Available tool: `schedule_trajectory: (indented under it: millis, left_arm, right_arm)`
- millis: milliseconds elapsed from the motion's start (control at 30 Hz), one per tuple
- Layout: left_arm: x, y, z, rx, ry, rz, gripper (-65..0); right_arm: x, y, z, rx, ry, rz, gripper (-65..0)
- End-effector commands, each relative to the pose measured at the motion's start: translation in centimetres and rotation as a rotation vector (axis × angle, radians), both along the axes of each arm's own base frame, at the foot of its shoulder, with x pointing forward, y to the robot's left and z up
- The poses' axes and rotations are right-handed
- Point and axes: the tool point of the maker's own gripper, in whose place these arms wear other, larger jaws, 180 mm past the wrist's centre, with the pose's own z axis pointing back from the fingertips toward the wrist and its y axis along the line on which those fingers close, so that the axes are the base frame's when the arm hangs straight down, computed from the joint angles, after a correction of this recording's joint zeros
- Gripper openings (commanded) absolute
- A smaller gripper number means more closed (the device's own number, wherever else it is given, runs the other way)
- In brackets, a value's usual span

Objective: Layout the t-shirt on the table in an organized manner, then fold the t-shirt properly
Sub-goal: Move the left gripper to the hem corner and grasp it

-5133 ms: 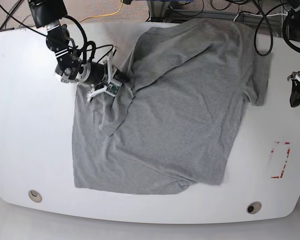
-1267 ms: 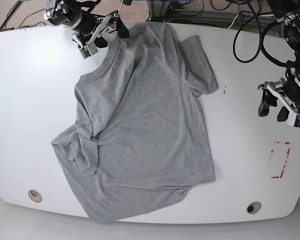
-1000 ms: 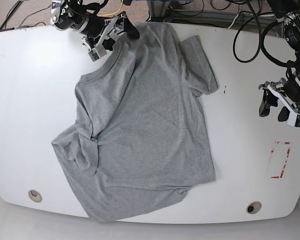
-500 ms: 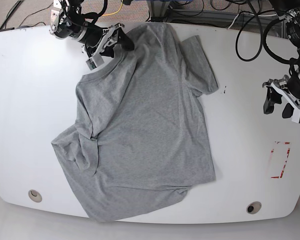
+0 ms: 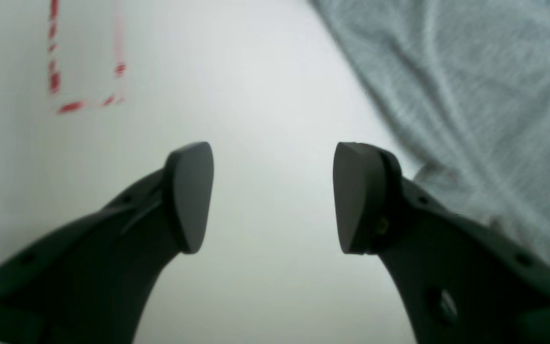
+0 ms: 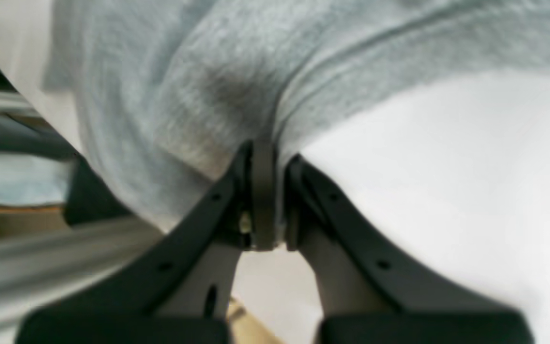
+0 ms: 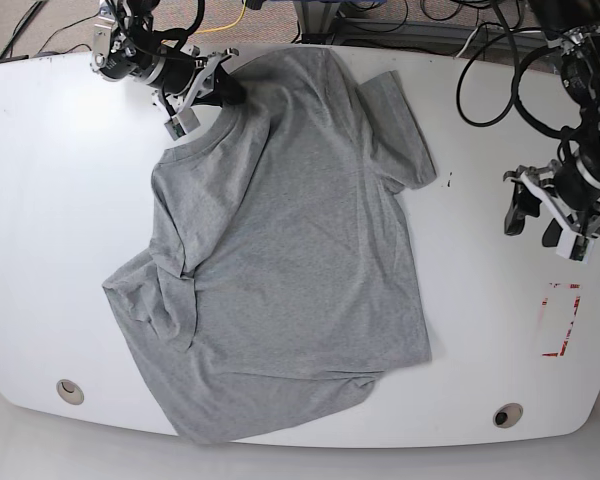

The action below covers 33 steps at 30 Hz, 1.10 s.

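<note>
Right gripper (image 7: 227,92), at the far left of the tabletop near its back edge, has its jaws pinched together on a fold of the t-shirt (image 7: 280,250) at the garment's upper edge; the right wrist view shows the dark fingers (image 6: 237,191) closed with grey jersey squeezed between them. From there the t-shirt spreads across the middle of the table (image 7: 50,230), one short sleeve lying flat toward the back edge and the other bunched and creased on the left side, its hem reaching almost to the front edge. No print, label or writing can be read on the fabric. Further right, over bare white surface, the left gripper (image 7: 538,218) hangs with its jaws wide apart and nothing between them. Near the right edge lies a red tape rectangle (image 7: 561,320).
</note>
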Motion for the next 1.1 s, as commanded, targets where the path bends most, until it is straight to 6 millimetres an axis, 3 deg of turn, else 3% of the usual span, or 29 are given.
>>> schedule_trajectory:
  millis: [0, 167, 400, 633, 833, 1067]
  left_arm:
    - [2.1, -0.4, 1.4, -0.005, -0.071, 0.063, -27.6]
    - [4.6, -1.2, 0.2, 0.02, -0.047, 0.102, -27.5]
    - [8.9, -1.9, -4.0, -0.013, 0.077, 0.174, -27.5]
    - [12.5, -4.3, -7.8, -0.088, 0.075, 0.165, -27.5]
    - [14.8, -6.1, -9.3, -0.186, 0.07, 0.152, -27.5]
    - [16.0, -8.0, -9.3, -0.357, 0.044, 0.151, -27.2]
  right_arm:
    - [-0.5, -2.1, 0.6, -0.084, -0.01, 0.028, -65.0]
    - [-0.7, -3.5, 1.3, -0.125, -0.024, 0.034, -65.0]
    - [-0.9, -4.1, 2.1, -0.155, -0.04, 0.06, -65.0]
    - [-1.5, -3.7, 3.0, -0.164, -0.057, 0.082, -65.0]
    - [-2.0, -3.9, 3.3, -0.178, -0.059, 0.1, -65.0]
    - [-2.4, -4.2, 3.2, -0.187, -0.049, 0.108, -65.0]
